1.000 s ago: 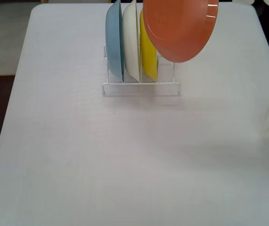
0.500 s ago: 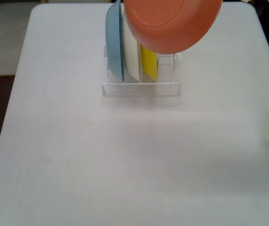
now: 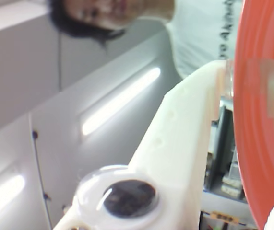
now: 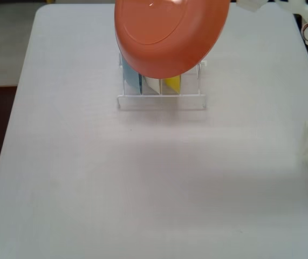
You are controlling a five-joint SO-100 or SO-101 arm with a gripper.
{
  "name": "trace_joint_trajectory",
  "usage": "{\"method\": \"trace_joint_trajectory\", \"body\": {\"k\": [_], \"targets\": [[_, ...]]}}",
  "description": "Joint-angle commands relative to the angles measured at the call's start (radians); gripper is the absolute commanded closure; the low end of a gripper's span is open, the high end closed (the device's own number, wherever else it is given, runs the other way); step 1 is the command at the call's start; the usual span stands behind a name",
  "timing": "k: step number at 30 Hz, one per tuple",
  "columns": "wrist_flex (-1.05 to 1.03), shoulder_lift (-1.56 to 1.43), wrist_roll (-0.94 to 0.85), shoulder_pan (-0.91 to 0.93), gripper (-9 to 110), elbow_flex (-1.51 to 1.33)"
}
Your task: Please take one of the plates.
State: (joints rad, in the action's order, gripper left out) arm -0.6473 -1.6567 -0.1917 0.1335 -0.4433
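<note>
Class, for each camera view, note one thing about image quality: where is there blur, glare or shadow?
Wrist view: the orange plate and the white end effector are soft and out of focus, and the ceiling light strips flare bright. Fixed view: mostly sharp; the plate has a small highlight and a faint shadow falls on the table.

The plate [image 4: 167,35], round, shallow, plain matte orange, hangs in the air clear of the table in the fixed view, its face tilted toward the camera; the wrist view shows its rim edge-on.
</note>
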Motion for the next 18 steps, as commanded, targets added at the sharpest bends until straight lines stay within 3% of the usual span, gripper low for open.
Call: {"method": "trace_joint_trajectory", "body": {"k": [1,18], "targets": [[0.057,0.043,0.018,0.021,102,0.028],[0.252,0.204,0.137,-0.058,102,0.034]]}}
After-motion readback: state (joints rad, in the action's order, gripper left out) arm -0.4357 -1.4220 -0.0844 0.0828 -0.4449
